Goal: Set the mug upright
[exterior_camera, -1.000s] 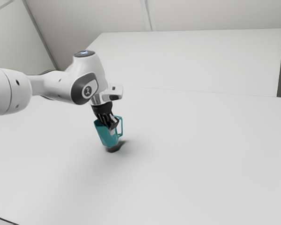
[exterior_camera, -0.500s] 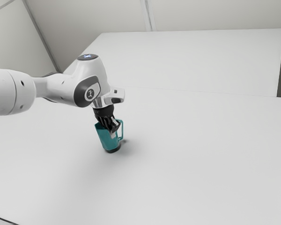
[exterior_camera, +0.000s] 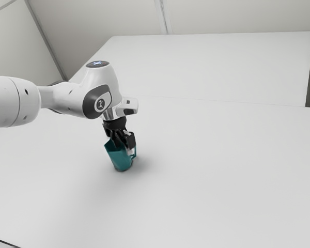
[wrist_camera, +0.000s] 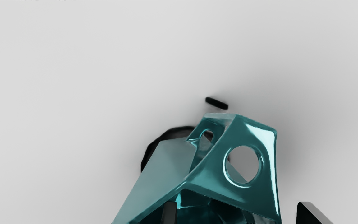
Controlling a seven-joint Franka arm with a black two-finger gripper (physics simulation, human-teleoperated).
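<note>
Room: pale grey walls (exterior_camera: 237,15) beyond the mug, with a vertical strip (exterior_camera: 164,16) running down them, and a broad white panel (exterior_camera: 212,64) standing behind, in front of the walls.
Counter: plain and white (exterior_camera: 222,186), spreading out on every side of the mug; a soft shadow (exterior_camera: 144,164) falls on it just beside the mug, and a thin dark line (exterior_camera: 4,242) crosses the near corner, well apart from the mug.
Arm: white with dark trim (exterior_camera: 67,98), coming in from the exterior view's left and bending down over the mug.
Mug: teal (exterior_camera: 121,158), right under the arm, rim up, its dark base (exterior_camera: 123,169) down at the counter; whether it sits quite level I can't tell from where I stand.
Handle: teal as well (exterior_camera: 135,154), on the mug's side toward the exterior view's right.
Hand: black (exterior_camera: 125,147), pointing down at the top of the mug, its two fingers spread and nothing gripped between them.
Fingers: one (wrist_camera: 169,214) reaches in at the mug's mouth; the other (wrist_camera: 309,214) is outside the mug, with a strip of bare counter showing between it and the teal wall.
Dark mark: a short black bar (wrist_camera: 216,103) against the counter, just beside the mug; what it is, I can't say.
</note>
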